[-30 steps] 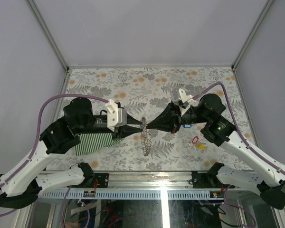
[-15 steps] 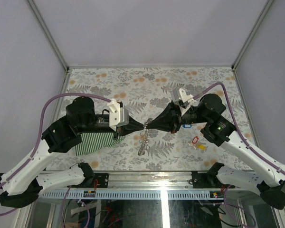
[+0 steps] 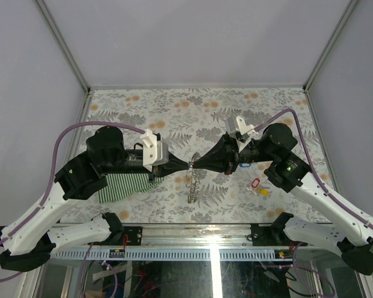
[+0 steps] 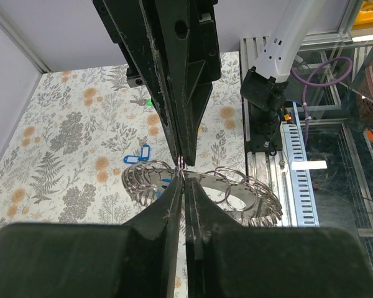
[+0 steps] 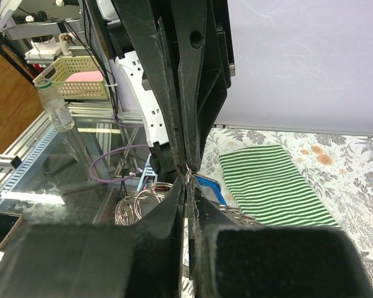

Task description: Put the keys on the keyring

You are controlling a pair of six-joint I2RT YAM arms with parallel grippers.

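Left hand (image 3: 185, 165) and right hand (image 3: 197, 165) meet tip to tip over the middle of the floral table (image 3: 236, 112); each has its fingers closed to a hairline slit, nipping the top of the keyring (image 3: 191, 184); the silvery loops hang from the tips toward the near edge. In the wrist views the loops fan out on either side of the closed tips; a blue tag (image 5: 209, 187) sits just beside them, on the ring or held, cannot tell. Loose on the table by the right arm: blue key (image 3: 244, 164), red key (image 3: 255, 182), yellow key (image 3: 263, 192). Green striped cloth (image 3: 121, 185) lies under the left arm. Off the table: tan basket (image 5: 74, 84) holding a pink item; clear bottle (image 5: 53, 102) beside it, any print too small to read.
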